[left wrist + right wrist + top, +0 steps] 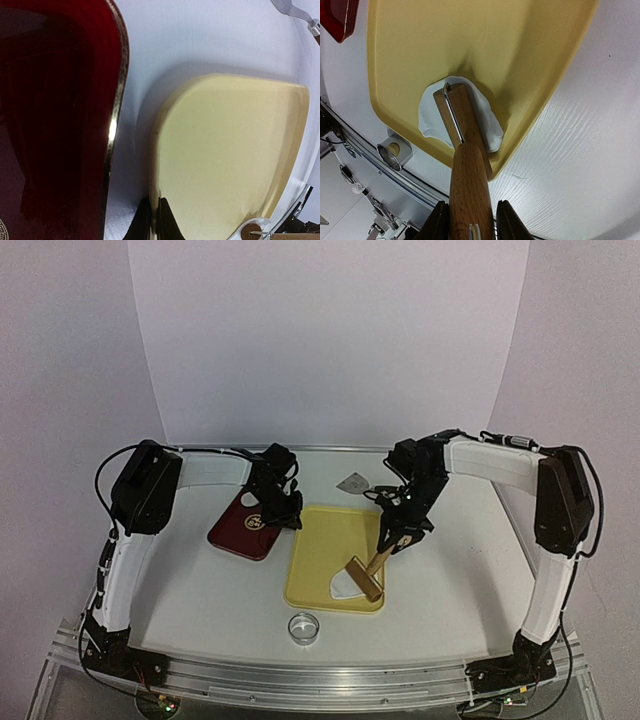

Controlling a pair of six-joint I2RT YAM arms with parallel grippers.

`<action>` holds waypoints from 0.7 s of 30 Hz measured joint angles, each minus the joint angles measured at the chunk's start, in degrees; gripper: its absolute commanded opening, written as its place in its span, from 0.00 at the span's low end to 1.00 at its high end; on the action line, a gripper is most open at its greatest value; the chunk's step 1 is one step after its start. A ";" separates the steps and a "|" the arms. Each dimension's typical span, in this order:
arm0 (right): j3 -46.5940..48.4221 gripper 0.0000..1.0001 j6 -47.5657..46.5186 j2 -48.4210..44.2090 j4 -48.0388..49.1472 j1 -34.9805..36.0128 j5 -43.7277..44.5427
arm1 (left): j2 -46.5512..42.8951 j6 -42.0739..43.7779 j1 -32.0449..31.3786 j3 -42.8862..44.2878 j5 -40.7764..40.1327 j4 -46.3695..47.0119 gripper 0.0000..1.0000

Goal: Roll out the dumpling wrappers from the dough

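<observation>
Dough (431, 117): thin white irregular sheet

On my feed the dough (345, 586) is white, in the near right corner of a pale yellow tray (322, 540), and the rolling pin (366, 578) on it is light brown wood with a silver strip. The plate (240, 528) is deep glossy red with a thin gold rim, the ring cutter (303, 628) shiny silver, the tabletop (450, 580) white with faint wood grain.
</observation>
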 measured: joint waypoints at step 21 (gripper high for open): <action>-0.54 0.00 0.33 3.04 7.77 5.23 -5.56 | 0.00 0.07 0.00 -0.04 0.04 0.02 0.00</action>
